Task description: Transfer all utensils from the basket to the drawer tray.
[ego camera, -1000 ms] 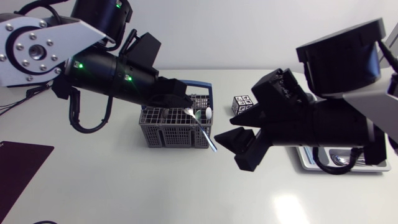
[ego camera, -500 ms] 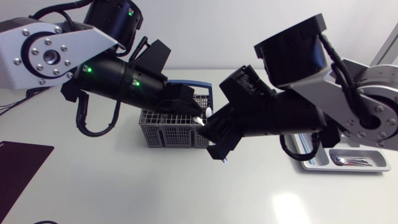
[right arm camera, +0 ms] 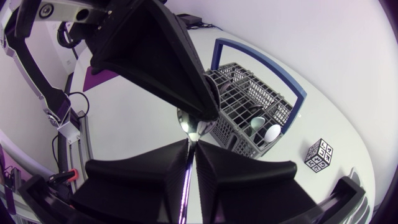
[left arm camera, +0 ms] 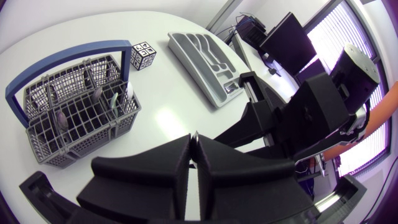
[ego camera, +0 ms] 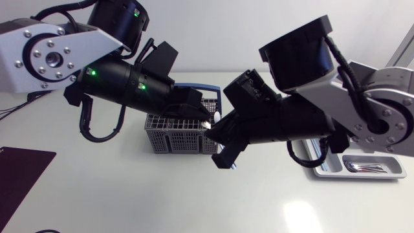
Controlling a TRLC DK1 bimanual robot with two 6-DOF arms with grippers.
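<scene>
Mid-air handoff just above the basket [ego camera: 174,139]: left claw [left arm camera: 193,138] is clenched on the spoon [right arm camera: 194,126] by its bowl end, the handle runs straight into the right claw [right arm camera: 193,146], which looks pinched on it too, and the drawer tray [ego camera: 359,176] is over on the right arm's side.

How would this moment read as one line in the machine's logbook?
step: spoon handover near basket | left tool: shut on spoon | right tool: shut on its handle | tray: holds cutlery
</scene>
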